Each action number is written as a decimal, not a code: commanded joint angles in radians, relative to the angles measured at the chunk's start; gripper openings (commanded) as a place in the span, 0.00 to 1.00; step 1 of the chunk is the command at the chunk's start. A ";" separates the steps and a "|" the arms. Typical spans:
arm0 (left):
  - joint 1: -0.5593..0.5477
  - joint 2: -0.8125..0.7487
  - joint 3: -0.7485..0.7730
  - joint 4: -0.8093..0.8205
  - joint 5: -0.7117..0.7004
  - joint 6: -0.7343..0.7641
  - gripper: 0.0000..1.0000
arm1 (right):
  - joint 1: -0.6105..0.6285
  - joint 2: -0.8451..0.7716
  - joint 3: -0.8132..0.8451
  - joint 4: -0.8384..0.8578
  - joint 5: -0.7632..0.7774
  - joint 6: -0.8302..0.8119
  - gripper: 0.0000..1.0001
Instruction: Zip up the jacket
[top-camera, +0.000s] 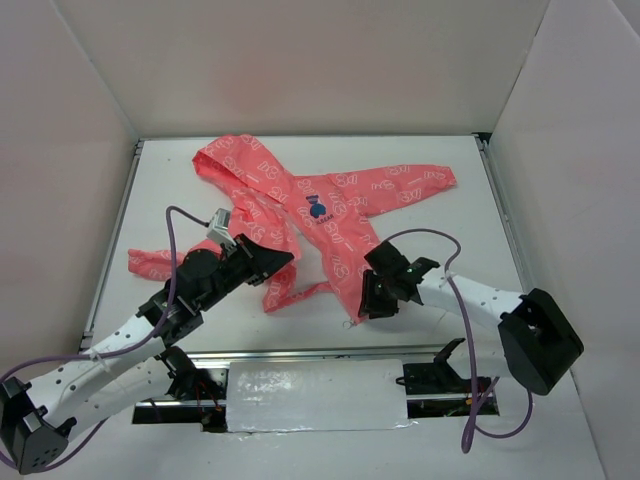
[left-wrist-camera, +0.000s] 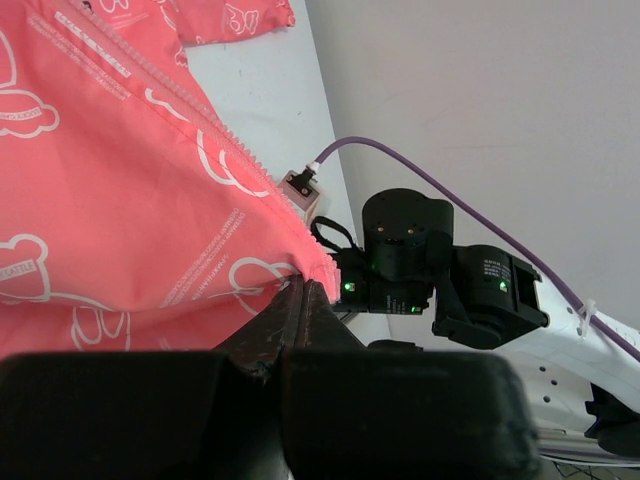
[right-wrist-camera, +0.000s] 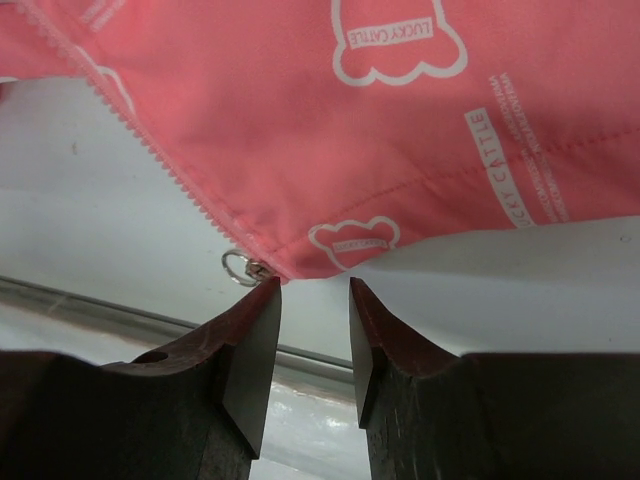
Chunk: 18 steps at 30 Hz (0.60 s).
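Observation:
The coral-pink jacket (top-camera: 330, 200) lies unzipped on the white table, hood at the back left and one sleeve stretched to the right. My left gripper (top-camera: 272, 262) is shut on the lower hem of the jacket's left front panel (left-wrist-camera: 120, 200), and the fabric runs taut from its tips (left-wrist-camera: 303, 285). A line of zipper teeth (left-wrist-camera: 190, 100) runs along that panel's edge. My right gripper (top-camera: 360, 308) stands open just below the right panel's bottom corner (right-wrist-camera: 400, 130), with nothing between its fingers (right-wrist-camera: 314, 285). The metal ring of the zipper pull (right-wrist-camera: 238, 268) sits right beside its left fingertip.
White walls enclose the table on three sides. A metal rail (top-camera: 300, 352) runs along the near table edge, with a white padded block (top-camera: 315, 395) in front of it. My right arm's wrist (left-wrist-camera: 440, 270) and its purple cable show in the left wrist view.

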 joint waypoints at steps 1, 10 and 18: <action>0.000 -0.004 0.000 0.043 0.011 0.013 0.00 | 0.024 0.039 0.046 0.022 0.046 -0.020 0.41; 0.000 -0.007 -0.020 0.051 0.009 0.004 0.00 | 0.081 0.093 0.085 -0.004 0.123 -0.026 0.41; 0.000 -0.015 -0.023 0.043 0.009 0.004 0.00 | 0.107 0.133 0.125 -0.034 0.184 -0.034 0.43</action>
